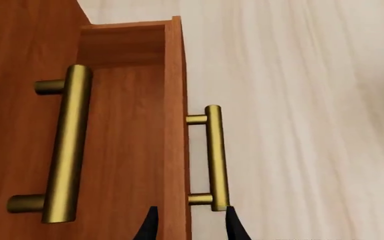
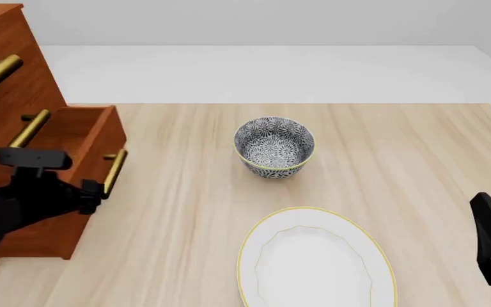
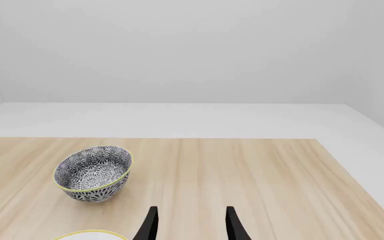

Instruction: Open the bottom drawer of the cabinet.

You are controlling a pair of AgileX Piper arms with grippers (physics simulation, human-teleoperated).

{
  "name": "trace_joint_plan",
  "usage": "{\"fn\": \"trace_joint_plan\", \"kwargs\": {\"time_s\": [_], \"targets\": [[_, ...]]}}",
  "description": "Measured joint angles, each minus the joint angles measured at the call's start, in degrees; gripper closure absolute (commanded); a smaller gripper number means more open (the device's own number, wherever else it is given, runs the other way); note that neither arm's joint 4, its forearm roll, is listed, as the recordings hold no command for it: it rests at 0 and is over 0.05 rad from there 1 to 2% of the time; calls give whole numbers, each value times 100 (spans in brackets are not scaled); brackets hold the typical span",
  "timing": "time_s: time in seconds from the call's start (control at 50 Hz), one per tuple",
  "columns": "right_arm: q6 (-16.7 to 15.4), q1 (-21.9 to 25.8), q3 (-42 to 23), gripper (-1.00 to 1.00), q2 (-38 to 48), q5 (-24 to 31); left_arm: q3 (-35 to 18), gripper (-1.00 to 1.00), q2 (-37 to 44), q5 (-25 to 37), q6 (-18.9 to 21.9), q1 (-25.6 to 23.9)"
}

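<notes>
The cabinet point(image 2: 15, 96) is occupying the far left of the front view, and the bottom drawer point(image 2: 87, 137) is standing partly pulled out of it at left centre, its front board projecting past the two closed drawers above. The handle point(image 2: 114, 171) on that board is being approached or held by the left gripper point(image 2: 92, 192), which is reaching in from the lower left; in the left wrist view the fingertips point(image 1: 235, 227) are shown apart, straddling the drawer front and the lower end of the handle point(image 1: 216, 157), apparently so that the drawer can be drawn outward. Whether the brass is actually being touched cannot be told. The right gripper point(image 3: 190, 222) is being kept idle at the lower right edge of the front view, its fingers apart on nothing. The bowl point(image 2: 275, 146) and plate point(image 2: 316, 263) are lying mid-table, well apart from the drawer's path. No brand, label or writing is being shown anywhere.
</notes>
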Motion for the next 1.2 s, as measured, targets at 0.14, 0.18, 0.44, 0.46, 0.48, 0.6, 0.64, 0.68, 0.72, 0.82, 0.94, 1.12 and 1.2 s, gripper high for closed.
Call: {"fn": "trace_joint_plan", "kwargs": {"time_s": [0.14, 0.18, 0.44, 0.46, 0.48, 0.6, 0.64, 0.68, 0.72, 0.82, 0.94, 1.12, 1.2], "targets": [[0, 0, 0, -100, 0, 0, -45, -100, 20, 70, -56, -202], [0, 0, 0, -100, 0, 0, -64, -100, 32, 94, -66, -256], [0, 0, 0, -100, 0, 0, -178, -100, 92, 255, -163, -604], [0, 0, 0, -100, 0, 0, -183, -100, 95, 262, -166, -625], [0, 0, 0, -100, 0, 0, -189, -100, 98, 269, -169, -647], [0, 0, 0, -100, 0, 0, -228, -100, 125, 306, -178, -767], [0, 0, 0, -100, 0, 0, -239, -100, 131, 322, -179, -807], [0, 0, 0, -100, 0, 0, -251, -100, 137, 339, -179, -845], [0, 0, 0, -100, 0, 0, -263, -100, 144, 355, -179, -886], [0, 0, 0, -100, 0, 0, -311, -100, 180, 394, -185, -984], [0, 0, 0, -100, 0, 0, -370, -100, 229, 425, -212, -1110], [0, 0, 0, -100, 0, 0, -423, -100, 280, 425, -233, -1284], [0, 0, 0, -100, 0, 0, -451, -100, 306, 428, -247, -1357]]}}
